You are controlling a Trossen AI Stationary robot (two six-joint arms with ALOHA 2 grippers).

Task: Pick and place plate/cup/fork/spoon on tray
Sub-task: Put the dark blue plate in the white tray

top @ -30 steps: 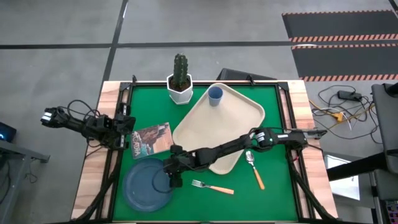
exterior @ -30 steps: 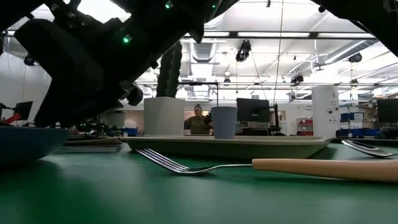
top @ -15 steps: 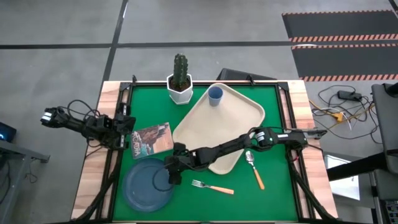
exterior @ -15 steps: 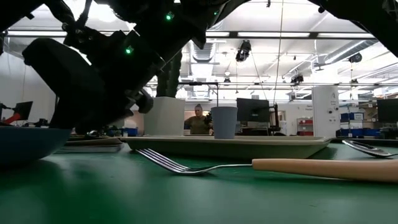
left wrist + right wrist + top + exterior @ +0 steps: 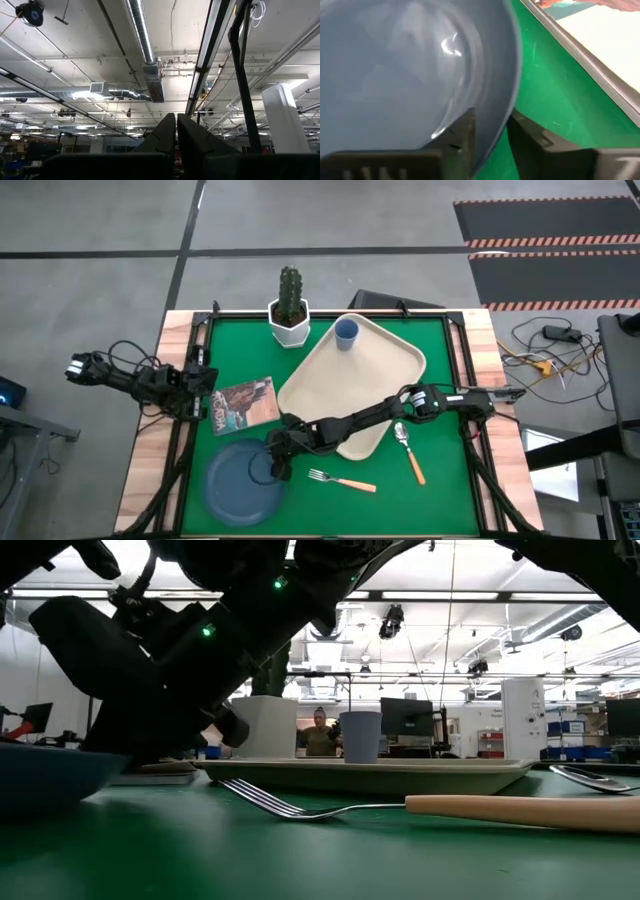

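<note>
The dark slate-blue plate (image 5: 240, 485) lies on the green mat at the near left. My right gripper (image 5: 277, 465) is at its right rim, closing on it. The cream tray (image 5: 330, 395) lies in the middle with the blue cup (image 5: 346, 333) standing in its far corner. The fork (image 5: 342, 479) lies on the mat to the right of the plate. The spoon (image 5: 409, 450) lies beyond the tray's near right edge. My left gripper (image 5: 176, 130) is shut, points up toward the ceiling and stays at the table's left edge. My right gripper straddles the plate's right rim (image 5: 507, 107), one finger (image 5: 465, 130) inside the plate and the other (image 5: 532, 137) outside it. The fingers come slanting down from the table's right side. The plate's bottom still rests on the mat (image 5: 50, 775).
A cactus in a white pot (image 5: 289, 315) stands at the far edge beside the tray. A picture card (image 5: 245, 402) lies between the plate and the tray's left edge. My right arm stretches across the tray's near corner.
My right gripper has come down at the plate's right rim. The plate has slid a little toward the table's right and near edges.
</note>
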